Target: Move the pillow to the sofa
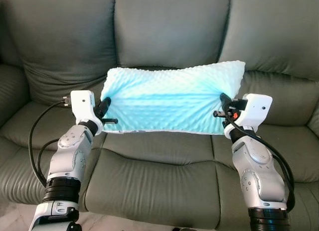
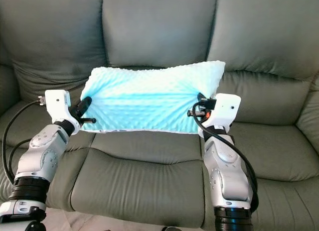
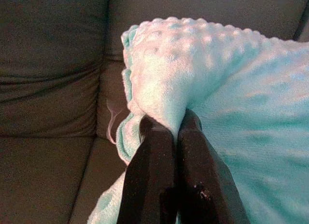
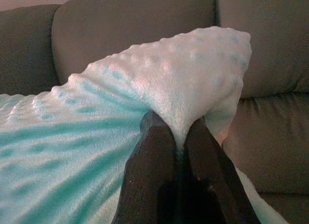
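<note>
A light blue dotted pillow (image 1: pixel 172 99) is stretched between my two grippers above the middle seat of the grey-green sofa (image 1: pixel 159 186), close to its backrest. My left gripper (image 1: pixel 105 105) is shut on the pillow's left end; its black fingers (image 3: pixel 154 166) pinch a fold of the fabric. At the pillow's right end my right gripper (image 1: pixel 224 102) is shut too, its fingers (image 4: pixel 159 151) clamping the plush edge. The pillow (image 2: pixel 149 99) hangs taut, its lower edge just above the seat cushion.
The sofa's back cushions (image 1: pixel 169 27) rise right behind the pillow. Seat cushions (image 2: pixel 149 181) spread below and to both sides. Black cables (image 1: pixel 35 141) loop off my left arm, and others run down my right arm (image 1: pixel 279 161).
</note>
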`<state>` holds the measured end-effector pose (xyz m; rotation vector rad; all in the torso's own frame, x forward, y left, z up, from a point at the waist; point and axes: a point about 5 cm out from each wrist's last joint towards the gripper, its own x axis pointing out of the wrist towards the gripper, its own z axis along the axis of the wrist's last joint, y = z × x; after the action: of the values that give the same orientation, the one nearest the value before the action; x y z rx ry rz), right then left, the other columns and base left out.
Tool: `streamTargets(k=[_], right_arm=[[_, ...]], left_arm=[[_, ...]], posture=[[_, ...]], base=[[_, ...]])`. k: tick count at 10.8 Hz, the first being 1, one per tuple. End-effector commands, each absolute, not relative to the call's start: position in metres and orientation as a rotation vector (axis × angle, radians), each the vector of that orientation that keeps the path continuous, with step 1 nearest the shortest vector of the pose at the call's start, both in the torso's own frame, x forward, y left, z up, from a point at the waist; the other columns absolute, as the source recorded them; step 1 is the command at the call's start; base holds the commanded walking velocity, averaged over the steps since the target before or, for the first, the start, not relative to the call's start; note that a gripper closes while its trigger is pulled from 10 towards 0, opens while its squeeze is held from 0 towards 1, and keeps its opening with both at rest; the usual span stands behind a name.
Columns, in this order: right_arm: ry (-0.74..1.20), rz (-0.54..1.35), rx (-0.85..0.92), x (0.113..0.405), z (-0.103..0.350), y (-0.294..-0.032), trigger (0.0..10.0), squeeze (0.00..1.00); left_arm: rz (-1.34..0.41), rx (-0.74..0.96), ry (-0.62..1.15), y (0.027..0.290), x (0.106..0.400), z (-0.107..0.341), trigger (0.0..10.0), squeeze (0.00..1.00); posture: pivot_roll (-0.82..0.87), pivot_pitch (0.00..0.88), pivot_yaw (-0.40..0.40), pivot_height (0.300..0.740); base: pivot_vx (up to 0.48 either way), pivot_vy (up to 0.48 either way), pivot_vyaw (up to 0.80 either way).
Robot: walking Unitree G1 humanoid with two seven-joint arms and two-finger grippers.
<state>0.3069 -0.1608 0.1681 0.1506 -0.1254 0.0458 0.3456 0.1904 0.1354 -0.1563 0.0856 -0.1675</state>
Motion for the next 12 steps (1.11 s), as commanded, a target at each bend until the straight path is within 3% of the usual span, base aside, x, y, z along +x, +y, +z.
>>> streamTargets(k=[1, 8, 12], right_arm=[[-0.137, 0.025, 0.155, 0.306, 0.171, -0.164, 10.0, 0.0], [0.02, -0.016, 0.223, 0.304, 0.139, -0.171, 10.0, 0.0], [0.117, -0.032, 0.232, 0.297, 0.118, -0.17, 10.0, 0.0]], left_arm=[[-0.169, -0.143, 0.118, 0.193, 0.346, 0.133, 10.0, 0.0], [-0.214, -0.034, 0.173, 0.191, 0.348, 0.104, 10.0, 0.0], [-0.278, 0.008, 0.153, 0.167, 0.366, 0.109, 10.0, 0.0]], posture=[[-0.17, 0.125, 0.024, 0.74], [-0.17, 0.137, 0.031, 0.74], [-0.19, 0.134, 0.033, 0.74]], base=[[0.0, 0.0, 0.0], [0.0, 0.0, 0.0], [0.0, 0.0, 0.0]])
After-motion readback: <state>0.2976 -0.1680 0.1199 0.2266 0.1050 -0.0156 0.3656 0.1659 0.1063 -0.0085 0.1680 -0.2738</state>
